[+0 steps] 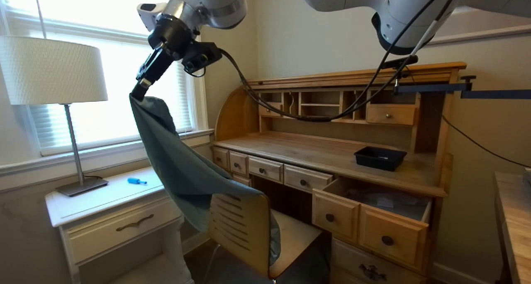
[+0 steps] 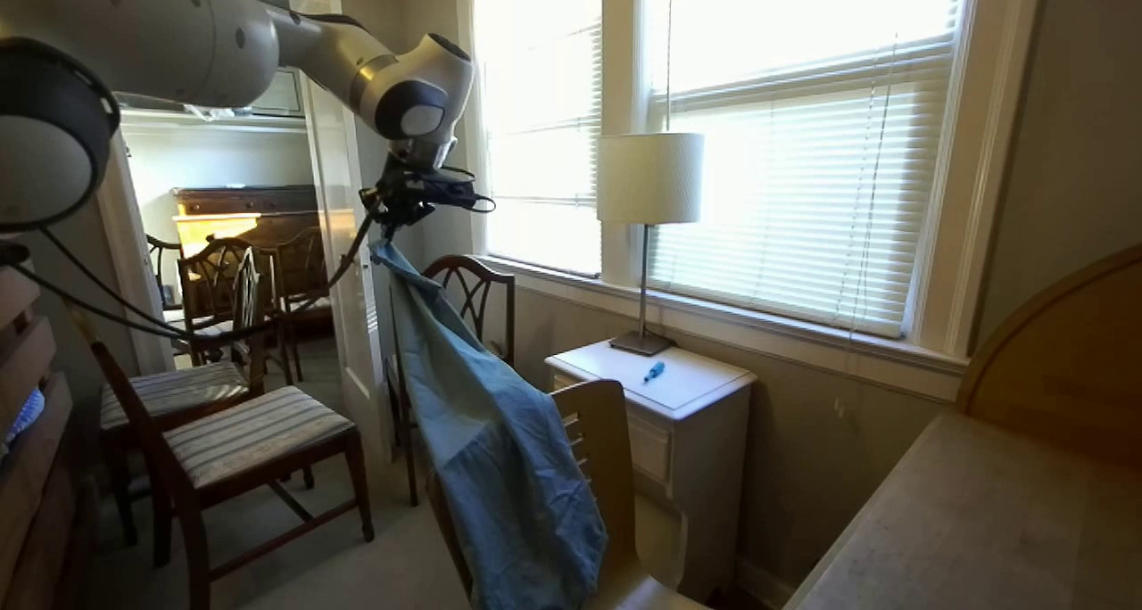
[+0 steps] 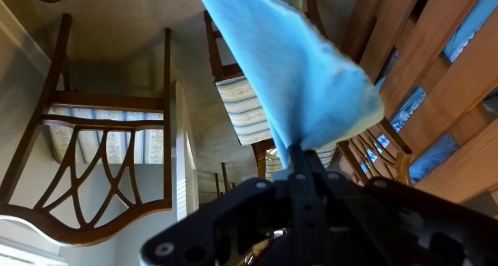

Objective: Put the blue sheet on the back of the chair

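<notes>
Lower than the gripper point(image 1: 140, 90) and well apart from it, a black tray point(image 1: 372, 161) on the desk point(image 1: 290, 145) holds something small point(image 1: 384, 157), too unclear to name. Further below, a pulled-out drawer point(image 1: 400, 228) has pale, indistinct things point(image 1: 383, 201) inside. The gripper pinches one end of the sheet point(image 1: 172, 163), which slants down from it over the back of the chair point(image 1: 238, 228). Plain blue and creased, it narrows toward the gripper and hangs loose on the seat side.

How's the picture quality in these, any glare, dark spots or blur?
Both exterior views: a window glares white; an exterior view: the space under the desk is dark; wrist view: the gripper and the right edge of the blue sheet look blurred, the lattice-backed chair at left sharper.
</notes>
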Controlling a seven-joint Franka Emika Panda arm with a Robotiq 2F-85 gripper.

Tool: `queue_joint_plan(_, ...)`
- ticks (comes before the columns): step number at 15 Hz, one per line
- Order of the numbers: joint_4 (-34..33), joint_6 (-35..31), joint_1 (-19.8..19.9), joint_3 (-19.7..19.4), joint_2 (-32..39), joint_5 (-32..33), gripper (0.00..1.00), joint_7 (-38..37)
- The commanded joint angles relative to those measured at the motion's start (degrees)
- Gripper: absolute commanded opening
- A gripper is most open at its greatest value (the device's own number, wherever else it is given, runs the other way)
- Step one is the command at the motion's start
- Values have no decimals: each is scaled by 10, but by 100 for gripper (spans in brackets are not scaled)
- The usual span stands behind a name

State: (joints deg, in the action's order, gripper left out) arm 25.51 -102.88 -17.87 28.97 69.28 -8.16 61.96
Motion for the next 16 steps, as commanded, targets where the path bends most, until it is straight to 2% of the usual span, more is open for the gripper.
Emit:
queue_joint_plan(1,11,0,-15,-29,10,-34,0,33)
queue_joint_plan(3,18,9,-23,-40,15,-34,0,29)
queue_joint_plan(5,-22,48,-40,-49,43,-31,0,18)
queue_joint_plan(7,-10,81,-47,-60,44,-29,0,2)
queue_joint_plan(11,-15,142,-48,-51,61,-47,0,11)
queue_joint_plan(16,-7,105,-40,-68,55,-51,0,-28)
